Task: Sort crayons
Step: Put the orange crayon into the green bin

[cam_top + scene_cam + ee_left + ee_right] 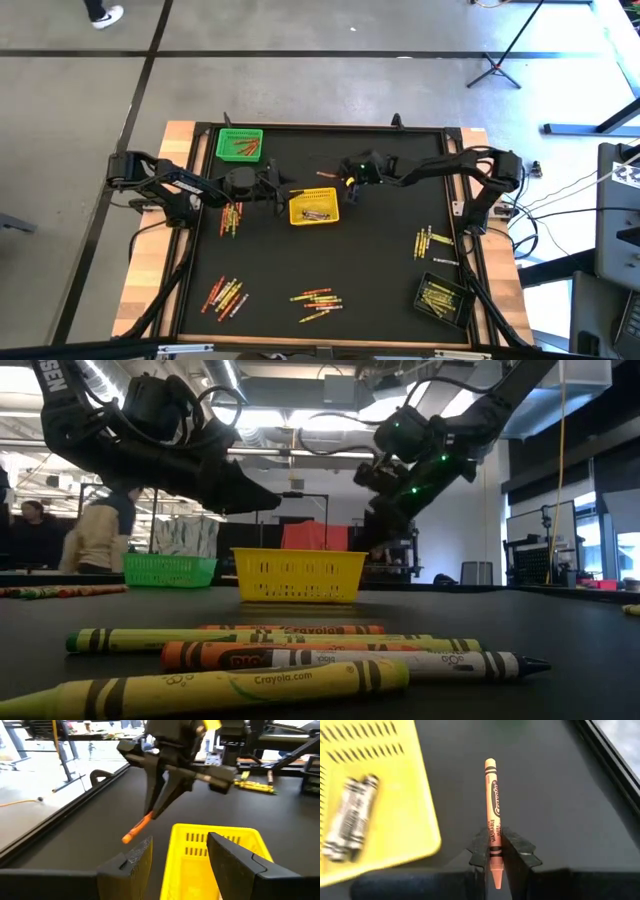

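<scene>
Here, largest to smallest:

Desk (380, 260): black work surface carrying three mesh baskets and several loose groups of crayons.

Left arm: reaches in from the left side; its left gripper (272, 188) hangs just beside the yellow basket, jaws standing wide apart and holding nothing.

Right arm: reaches in from the right side; its right gripper (495, 852) hovers above the desk just beyond the far right corner of the yellow basket, jaws closed on a single orange crayon.

Yellow basket (314, 206): mid-desk between the two grippers, with a few crayons already inside.

Green basket (240, 144): far left corner, holding reddish crayons.

Black basket (443, 298): near right corner, filled with yellow crayons.

Loose crayons (316, 299): heaps at the near edge, near left, beside the left gripper and at the right side.

Orange crayon (493, 815): pinched near one end, its long axis running straight out past the fingertips; in the left wrist view it slants down and away from the jaws, clear of the desk.

Deciding relation: the held crayon lies beside the yellow basket, not over it. The right arm is the nearer, being already in possession; the delivery bin probably depends on colour.
</scene>
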Available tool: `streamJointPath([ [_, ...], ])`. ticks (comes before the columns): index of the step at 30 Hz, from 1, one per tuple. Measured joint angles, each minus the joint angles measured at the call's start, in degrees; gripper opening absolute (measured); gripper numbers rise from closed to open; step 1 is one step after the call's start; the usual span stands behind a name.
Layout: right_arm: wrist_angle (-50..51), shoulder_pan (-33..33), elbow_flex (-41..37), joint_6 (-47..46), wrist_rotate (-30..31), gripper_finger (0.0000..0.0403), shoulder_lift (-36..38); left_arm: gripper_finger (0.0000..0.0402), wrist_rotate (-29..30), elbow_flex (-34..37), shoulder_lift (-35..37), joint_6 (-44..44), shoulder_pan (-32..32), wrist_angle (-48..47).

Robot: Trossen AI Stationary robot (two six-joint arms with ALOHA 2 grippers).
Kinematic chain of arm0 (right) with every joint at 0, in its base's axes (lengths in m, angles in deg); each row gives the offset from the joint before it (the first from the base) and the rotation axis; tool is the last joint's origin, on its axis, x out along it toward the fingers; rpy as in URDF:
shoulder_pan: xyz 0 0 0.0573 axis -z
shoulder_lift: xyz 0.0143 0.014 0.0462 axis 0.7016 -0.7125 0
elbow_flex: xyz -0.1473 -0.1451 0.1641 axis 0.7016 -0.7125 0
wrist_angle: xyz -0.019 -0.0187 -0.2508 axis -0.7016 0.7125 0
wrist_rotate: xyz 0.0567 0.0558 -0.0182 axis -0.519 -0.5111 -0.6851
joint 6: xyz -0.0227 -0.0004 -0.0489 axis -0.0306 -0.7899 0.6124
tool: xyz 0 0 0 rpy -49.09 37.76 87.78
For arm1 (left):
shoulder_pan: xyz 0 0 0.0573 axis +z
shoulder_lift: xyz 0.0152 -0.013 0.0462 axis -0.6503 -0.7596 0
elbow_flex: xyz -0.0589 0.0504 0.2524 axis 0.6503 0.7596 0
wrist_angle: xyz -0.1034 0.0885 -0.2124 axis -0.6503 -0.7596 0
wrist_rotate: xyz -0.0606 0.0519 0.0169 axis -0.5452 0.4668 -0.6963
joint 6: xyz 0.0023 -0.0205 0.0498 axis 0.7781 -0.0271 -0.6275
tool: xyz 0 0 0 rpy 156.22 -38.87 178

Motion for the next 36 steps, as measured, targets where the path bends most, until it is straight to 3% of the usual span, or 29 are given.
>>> streamJointPath([
  [8, -10.3, -0.7, 0.0, -0.2, -10.5, 0.0043, -0.8, 0.0175, 1.1, 0.0, 0.0, -2.8, 0.8, -0.3],
  [15, -15.3, -4.1, 0.0, 0.5, -11.0, 0.0043, -1.3, 0.0196, -1.8, 0.0, 0.0, -1.2, 1.9, -1.5],
  [22, -17.3, -5.7, 0.0, 0.6, -11.0, 0.0043, -1.3, 0.0197, -2.8, 0.0, 0.0, -3.5, 0.7, -0.5],
  [25, -18.4, -5.9, 0.1, 0.6, -11.2, 0.0043, -1.3, 0.0193, -6.0, 0.0, 0.0, -4.0, 0.2, 1.6],
  [30, -19.3, -6.1, 0.1, 0.6, -11.5, 0.0043, -1.3, 0.0167, -6.8, -0.7, 0.0, -4.0, -0.4, 1.8],
  [36, -19.5, -6.1, 0.1, 0.6, -11.5, 0.0043, -1.3, 0.0098, -6.8, -1.7, 0.0, -4.1, -0.4, 1.2],
])
